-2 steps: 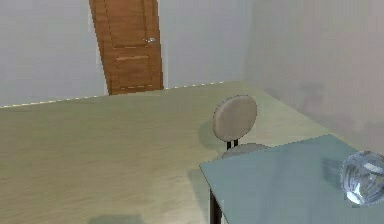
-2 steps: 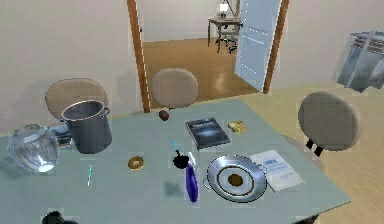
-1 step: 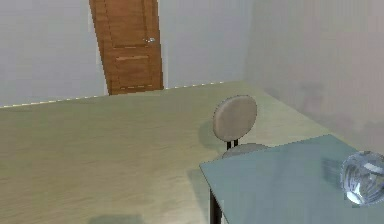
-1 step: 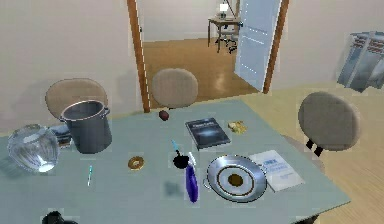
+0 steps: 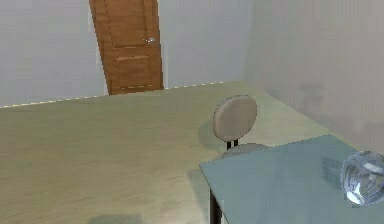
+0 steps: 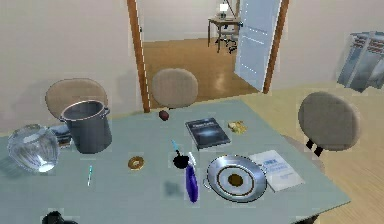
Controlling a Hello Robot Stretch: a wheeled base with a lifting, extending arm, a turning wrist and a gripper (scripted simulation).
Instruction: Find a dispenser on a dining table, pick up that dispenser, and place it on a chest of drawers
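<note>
A blue bottle with a white top, the dispenser (image 6: 191, 182), stands on the pale grey-green dining table (image 6: 150, 140) near its front edge in the arm side view. A round metal plate (image 6: 237, 177) lies just to the right of it, and a small ring-shaped brown thing (image 6: 135, 162) lies to its left. The same table's corner (image 5: 280, 180) fills the forward view's lower right.
On the table are a grey pot (image 6: 88, 125), a glass bowl (image 6: 33, 148) (image 5: 364, 178), a dark book (image 6: 207, 132) and a white booklet (image 6: 275, 168). Round-backed chairs (image 6: 174, 87) (image 6: 328, 120) (image 5: 235, 118) ring it. An open doorway (image 6: 200, 45) lies beyond; a wooden door (image 5: 128, 45) stands ahead across bare floor.
</note>
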